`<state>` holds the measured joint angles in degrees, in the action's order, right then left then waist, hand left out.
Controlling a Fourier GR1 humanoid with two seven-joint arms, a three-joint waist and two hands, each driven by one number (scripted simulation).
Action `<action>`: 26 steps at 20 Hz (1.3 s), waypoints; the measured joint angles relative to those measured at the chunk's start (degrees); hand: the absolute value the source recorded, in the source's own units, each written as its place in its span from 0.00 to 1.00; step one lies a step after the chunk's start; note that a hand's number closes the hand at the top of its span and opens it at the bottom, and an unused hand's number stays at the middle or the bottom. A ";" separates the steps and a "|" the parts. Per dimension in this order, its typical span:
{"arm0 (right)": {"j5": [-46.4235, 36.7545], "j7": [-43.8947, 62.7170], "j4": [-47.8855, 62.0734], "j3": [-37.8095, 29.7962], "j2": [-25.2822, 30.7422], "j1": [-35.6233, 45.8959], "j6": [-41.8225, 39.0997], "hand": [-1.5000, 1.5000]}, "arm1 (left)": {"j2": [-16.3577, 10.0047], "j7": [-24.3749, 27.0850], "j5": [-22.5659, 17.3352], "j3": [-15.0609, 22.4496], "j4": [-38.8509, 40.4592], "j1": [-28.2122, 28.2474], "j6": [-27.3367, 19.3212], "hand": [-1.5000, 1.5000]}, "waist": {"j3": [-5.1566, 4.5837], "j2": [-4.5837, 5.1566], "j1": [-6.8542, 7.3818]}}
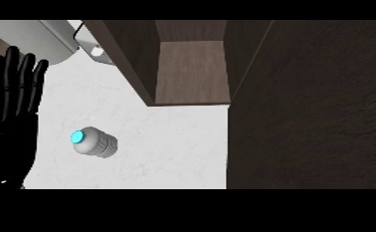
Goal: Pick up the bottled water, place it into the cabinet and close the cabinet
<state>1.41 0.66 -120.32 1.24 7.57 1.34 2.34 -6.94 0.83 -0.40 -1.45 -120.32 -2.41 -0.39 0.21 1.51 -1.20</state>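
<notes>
Left hand (pixel 16 126) parked at the view's left edge, fingers straight and up, holding nothing. Right hand not in view. Bottled water (pixel 94 143) looks upright on the white counter (pixel 169 146), blue cap toward us, near that hand but apart. Cabinet (pixel 191 66) beyond it is open, its door (pixel 301 106) swung out on the right, so access is there. We judge the pick not yet started.

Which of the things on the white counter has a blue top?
The small grey ribbed water bottle, standing alone left of the open dark wooden cabinet; the pale grey object at top left shows no blue.
</notes>
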 measured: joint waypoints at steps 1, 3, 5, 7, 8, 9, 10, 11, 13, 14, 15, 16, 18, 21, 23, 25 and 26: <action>-0.10 0.66 0.18 -0.21 -0.01 0.03 0.06 0.00 | 0.02 -0.96 0.00 0.06 -0.37 -0.24 -0.05 0.00 | -0.04 -0.33 0.25; -0.18 0.73 -1.20 -0.28 0.31 -2.84 -0.75 0.00 | 0.37 -0.70 0.10 0.08 -1.80 2.29 0.07 0.00 | -0.11 -0.85 0.62; -0.58 0.08 -2.35 0.28 0.26 -6.54 -1.59 0.00 | 0.35 -0.91 -0.64 -0.76 -4.06 5.44 0.44 0.00 | -0.15 -1.19 0.87; 0.27 0.81 -4.41 2.10 0.06 -10.17 -2.99 0.00 | 1.78 -1.25 -2.74 -1.03 -4.45 8.68 -0.03 0.00 | -0.18 -1.46 0.95; 1.75 1.34 -5.04 2.77 -0.04 -11.30 -3.92 0.00 | 2.80 -2.83 -4.48 -1.03 -5.12 10.18 -0.40 0.00 | -0.18 -1.58 1.13; 3.17 2.19 -5.96 3.24 0.07 -12.36 -4.81 0.00 | 3.68 -3.78 -5.92 -0.48 -5.54 11.71 -1.04 0.00 | -0.19 -1.66 1.19; 4.67 3.29 -7.41 3.44 0.24 -13.47 -5.49 0.00 | 4.31 -4.54 -7.30 -0.62 -6.21 13.32 -1.11 0.00 | -0.20 -1.70 1.23; 5.69 3.72 -8.86 3.78 0.33 -15.13 -6.15 0.00 | 4.87 -5.74 -8.16 0.15 -7.94 15.20 -1.43 0.00 | -0.22 -1.76 1.23; 7.82 5.31 -12.78 4.04 0.99 -18.78 -7.51 0.00 | 5.64 -7.21 -9.69 0.81 -10.77 18.88 -1.60 0.00 | -0.21 -1.83 1.18; 9.09 5.77 -14.58 3.52 1.54 -20.55 -8.32 0.00 | 5.66 -7.43 -11.33 0.29 -11.96 20.93 -0.92 0.00 | -0.22 -1.85 1.19; 9.79 5.93 -15.81 3.48 1.61 -21.93 -8.90 0.00 | 5.55 -8.19 -12.70 -0.30 -13.50 22.39 -0.54 0.00 | -0.22 -1.84 1.20; 10.09 6.01 -16.88 3.59 1.67 -23.31 -9.46 0.00 | 5.72 -8.51 -13.53 -0.23 -14.99 24.30 0.01 0.00 | -0.22 -1.84 1.22; 10.42 6.32 -17.55 3.45 1.80 -24.52 -10.15 0.00 | 6.13 -8.80 -13.53 1.04 -16.83 28.04 0.15 0.00 | -0.21 -1.84 1.34; 10.23 5.56 -18.25 4.33 1.71 -27.95 -11.33 0.00 | 6.48 -6.82 -13.51 2.19 -17.04 32.28 1.28 0.00 | -0.22 -1.87 1.27; 10.27 3.09 -18.21 3.54 1.61 -30.84 -13.05 0.00 | 6.44 -6.71 -13.56 2.08 -17.15 33.62 1.46 0.00 | -0.21 -1.88 1.13; 10.13 1.76 -18.39 4.14 1.18 -33.04 -13.81 0.00 | 6.57 -6.01 -13.55 2.40 -17.30 35.43 1.72 0.00 | -0.20 -1.90 1.11; 10.11 1.53 -18.54 3.95 1.33 -33.79 -14.17 0.00 | 6.62 -5.69 -13.48 3.15 -17.40 36.40 1.51 0.00 | -0.20 -1.90 1.12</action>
<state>11.52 2.19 -138.87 5.20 8.90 -32.45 -11.82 -0.32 -4.86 -13.88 1.70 -137.72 33.99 1.12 0.00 -0.39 -0.08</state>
